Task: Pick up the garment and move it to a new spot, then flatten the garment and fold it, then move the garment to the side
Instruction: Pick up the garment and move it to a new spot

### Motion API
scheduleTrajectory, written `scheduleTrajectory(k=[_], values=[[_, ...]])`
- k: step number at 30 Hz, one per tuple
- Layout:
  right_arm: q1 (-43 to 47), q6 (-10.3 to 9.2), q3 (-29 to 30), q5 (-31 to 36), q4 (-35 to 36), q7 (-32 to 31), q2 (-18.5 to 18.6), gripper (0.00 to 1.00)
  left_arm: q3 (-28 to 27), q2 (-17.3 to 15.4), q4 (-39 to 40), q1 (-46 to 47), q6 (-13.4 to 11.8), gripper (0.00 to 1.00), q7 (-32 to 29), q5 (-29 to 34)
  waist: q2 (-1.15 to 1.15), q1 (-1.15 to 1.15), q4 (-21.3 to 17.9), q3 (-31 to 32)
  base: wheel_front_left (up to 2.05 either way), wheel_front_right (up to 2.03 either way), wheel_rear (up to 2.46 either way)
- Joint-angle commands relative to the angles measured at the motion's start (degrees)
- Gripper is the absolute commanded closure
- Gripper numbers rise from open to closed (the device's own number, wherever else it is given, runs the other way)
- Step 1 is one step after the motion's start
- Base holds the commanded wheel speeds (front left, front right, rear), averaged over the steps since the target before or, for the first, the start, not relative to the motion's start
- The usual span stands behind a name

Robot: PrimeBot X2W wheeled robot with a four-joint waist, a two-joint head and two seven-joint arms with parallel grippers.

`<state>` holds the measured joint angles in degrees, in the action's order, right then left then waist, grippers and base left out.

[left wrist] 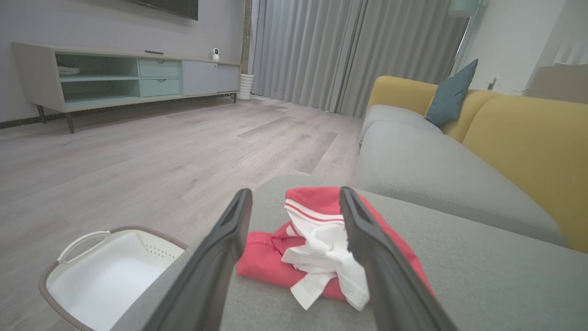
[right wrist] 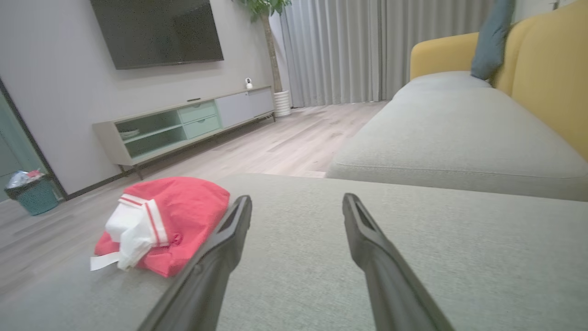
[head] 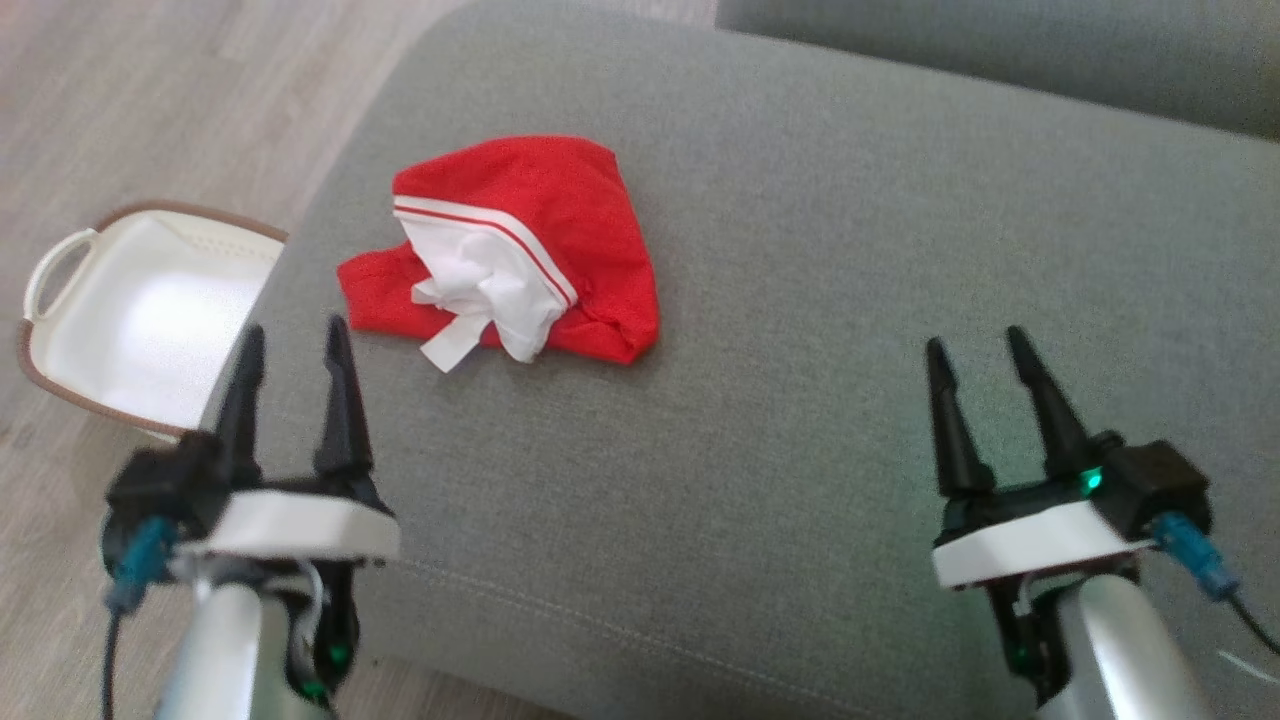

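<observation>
Lying crumpled — red garment (head: 600,230), white lining, striped band | on grey woven cushion (head: 800,450) | left jaws, right jaws — spread, both empty

a red garment (head: 560,220) with a white, red-striped band and white lining is lying crumpled in a loose heap on the grey cushion (head: 800,400), near its left edge, its white part spilling forward.

1 garment (head: 540,240) lying nr left edge of seat cushion (head: 800,420); 1 basket (head: 60,255) sitting beyond it; 2 grippers hovering: left gripper (head: 293,332), right gripper (head: 977,340).
</observation>
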<state>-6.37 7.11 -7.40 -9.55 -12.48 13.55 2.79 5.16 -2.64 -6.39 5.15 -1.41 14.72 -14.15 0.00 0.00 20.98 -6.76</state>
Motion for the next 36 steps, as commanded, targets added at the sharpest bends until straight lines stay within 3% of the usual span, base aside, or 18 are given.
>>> scheduleTrajectory(k=[1,5,7,18,28,36], values=[[-2.28,0.37,-0.17,0.74,2.63,-0.15,0.09,0.00,-3.04,-0.60,1.01,4.35,0.49,0.00,0.28,0.80,0.00,0.00,-0.92,-1.94,0.00,0.00,0.00],[-3.67,0.37,3.07,2.55,5.11,-1.45,0.09,0.00,-4.97,-2.88,-3.85,9.09,2.16,0.00,0.28,1.83,0.00,0.00,-1.86,-5.34,0.00,0.00,0.00],[-4.69,0.37,5.34,4.19,7.57,-2.66,0.09,0.00,-5.28,-5.43,-9.88,13.88,3.42,0.00,-1.06,2.06,0.00,0.00,-2.58,-7.93,0.00,0.00,0.00],[-7.34,0.37,10.77,7.52,15.45,-6.39,0.09,0.00,-1.92,-13.57,-31.74,31.44,8.40,0.00,-16.27,-1.27,0.00,0.00,-4.99,-15.56,0.00,0.00,0.00],[-8.36,0.37,10.25,8.42,18.59,-8.00,0.09,0.00,4.97,-15.06,-42.20,42.02,8.88,0.00,-14.71,-6.67,0.00,0.00,-7.40,-19.93,0.00,0.00,0.00],[-8.47,0.37,10.09,8.45,19.11,-7.98,0.09,0.00,9.97,-15.45,-47.65,45.11,8.89,0.00,-14.07,-11.21,0.00,0.00,-9.03,-21.03,0.00,0.00,0.00]])
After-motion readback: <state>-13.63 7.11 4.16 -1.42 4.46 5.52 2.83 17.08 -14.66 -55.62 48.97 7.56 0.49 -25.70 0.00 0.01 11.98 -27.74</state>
